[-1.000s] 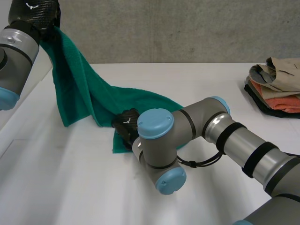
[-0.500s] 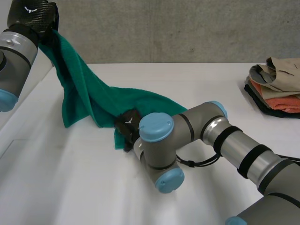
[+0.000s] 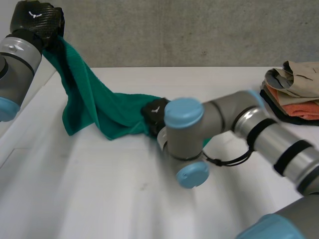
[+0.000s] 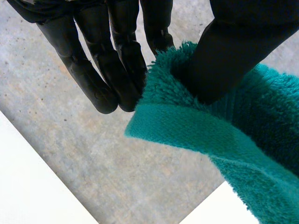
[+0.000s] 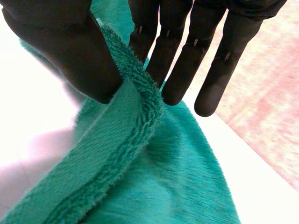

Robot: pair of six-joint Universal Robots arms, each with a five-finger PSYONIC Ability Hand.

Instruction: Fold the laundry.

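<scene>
Grey concrete wall (image 3: 199, 30) rises behind a white tabletop (image 3: 99, 189). A green towel (image 3: 94, 104) slopes from the raised left hand (image 3: 37, 17), which pinches its corner, down to the tabletop, where the right hand (image 3: 152, 112) pinches its edge. Folded clothes (image 3: 294, 94) sit stacked at the far right.

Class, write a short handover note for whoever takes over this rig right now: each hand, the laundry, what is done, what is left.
Left hand: shut on the green towel, pinching a hemmed edge, raised above the table.
Right hand: shut on the towel's edge, low at the table.
Towel slopes between them, unfolded.
Stack of folded clothes sits at the far right.
Left: spread and fold the towel.
</scene>
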